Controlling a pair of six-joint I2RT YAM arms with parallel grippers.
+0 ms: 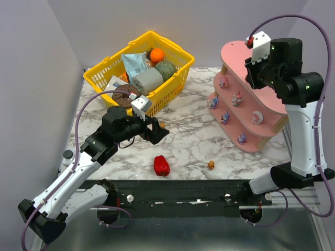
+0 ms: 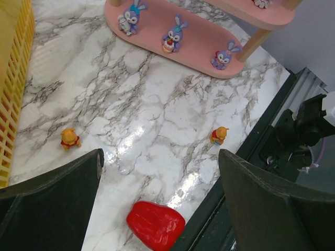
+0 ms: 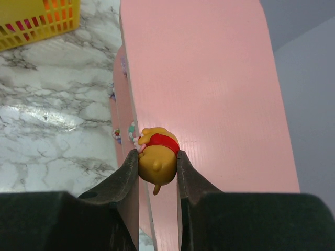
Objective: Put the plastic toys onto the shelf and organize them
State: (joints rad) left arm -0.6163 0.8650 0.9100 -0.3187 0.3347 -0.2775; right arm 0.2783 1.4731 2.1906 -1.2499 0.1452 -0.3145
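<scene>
Nearest the arms, one red pepper (image 1: 162,166) and one orange bear toy (image 1: 211,165) lie apart on the marble bench (image 1: 193,138). A second orange bear (image 1: 163,125) sits by the left claw (image 2: 161,157), which hangs spread wide and empty. Farther right, the pink shelf (image 1: 235,55) carries three purple-blue bunnies (image 2: 172,37) on its lowest board, with three pink-and-white figurines (image 1: 256,117) on the middle board. The right claw (image 3: 157,159) is clenched on a third orange bear (image 3: 158,149) above the top board, and one yellow basket (image 1: 166,94) stands at the back.

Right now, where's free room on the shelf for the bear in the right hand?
Top board looks bare, just past the right hand and its bear. Lower boards are crowded with figurines, small gaps only.
</scene>
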